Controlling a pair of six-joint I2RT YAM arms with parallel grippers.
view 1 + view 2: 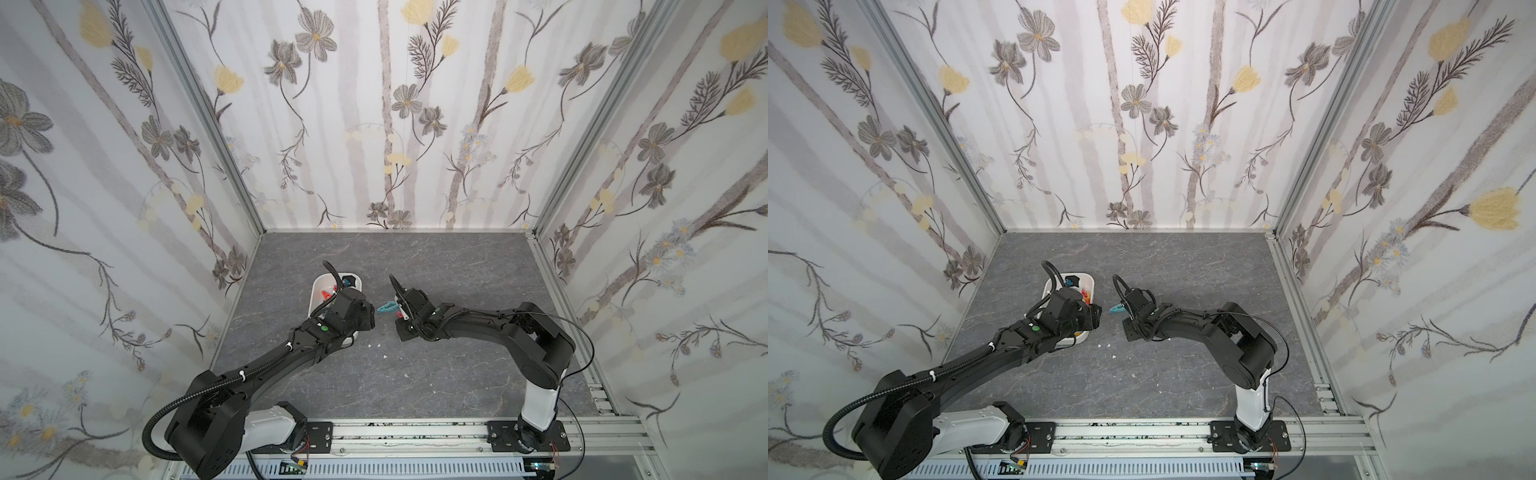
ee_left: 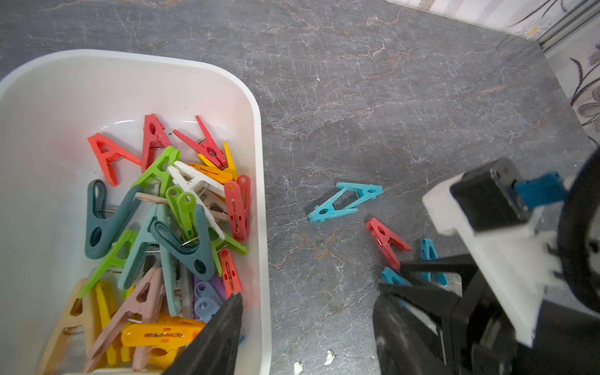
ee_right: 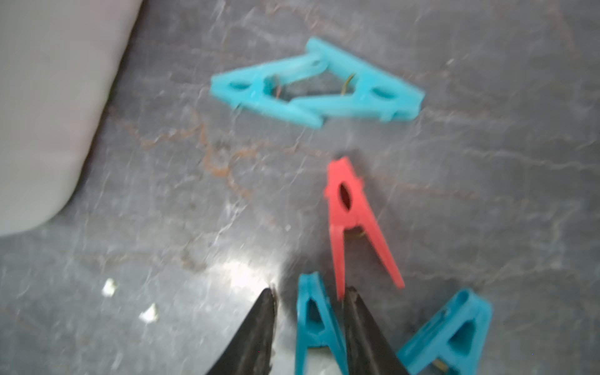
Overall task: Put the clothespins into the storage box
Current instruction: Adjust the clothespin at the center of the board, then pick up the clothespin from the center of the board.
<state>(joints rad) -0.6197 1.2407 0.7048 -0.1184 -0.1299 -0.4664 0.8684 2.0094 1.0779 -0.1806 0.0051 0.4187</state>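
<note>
Where right claw (image 3: 310,290) gapes, blue clothespin (image 3: 313,313) between its tips

left fingers (image 2: 220,341) spread wide | right fingers (image 3: 256,334) narrowly parted, tips low

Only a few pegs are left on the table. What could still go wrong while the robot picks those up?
1. The right hand straddles a blue clothespin, but the red clothespin ends right beside one of its fingers; closing might drag it or pinch both.
2. Two light-blue clothespins look hooked together; lifted, one may drop outside the storage box.
3. The left hand hangs at the box's edge, close to the right hand; they might bump.
</note>
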